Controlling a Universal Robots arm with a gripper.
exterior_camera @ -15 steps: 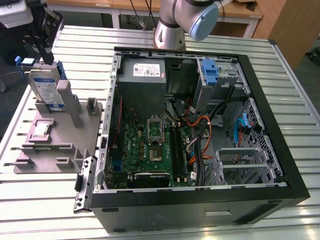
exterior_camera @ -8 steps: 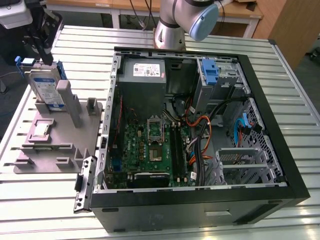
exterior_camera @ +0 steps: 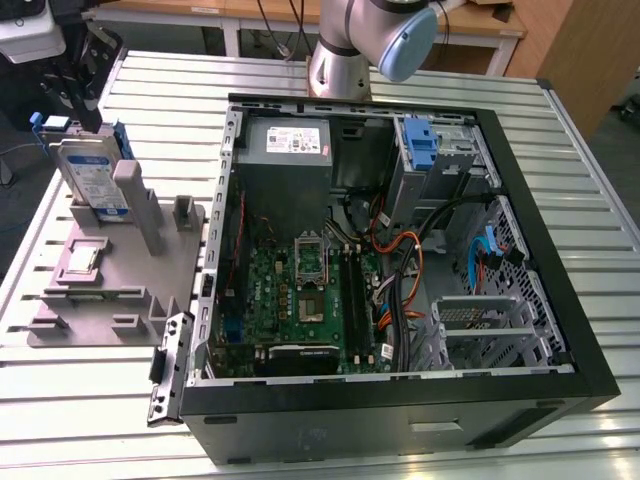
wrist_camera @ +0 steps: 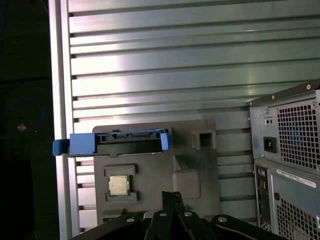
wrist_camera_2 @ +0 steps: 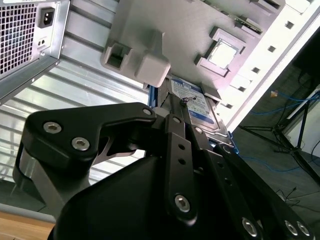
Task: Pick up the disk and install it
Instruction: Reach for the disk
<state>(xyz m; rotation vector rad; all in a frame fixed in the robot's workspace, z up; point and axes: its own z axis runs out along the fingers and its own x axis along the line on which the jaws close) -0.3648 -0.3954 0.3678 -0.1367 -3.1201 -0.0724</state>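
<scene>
The disk (exterior_camera: 90,178) stands in its grey holder (exterior_camera: 120,285); the first wrist view shows jaws pressed together.

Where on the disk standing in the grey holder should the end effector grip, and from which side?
Probably take the disk by its free upper edge, pinched across its flat faces, from above. It stands on edge, leaning, in the grey holder with its lower end seated, and the blue side rails cover its narrow sides.
</scene>
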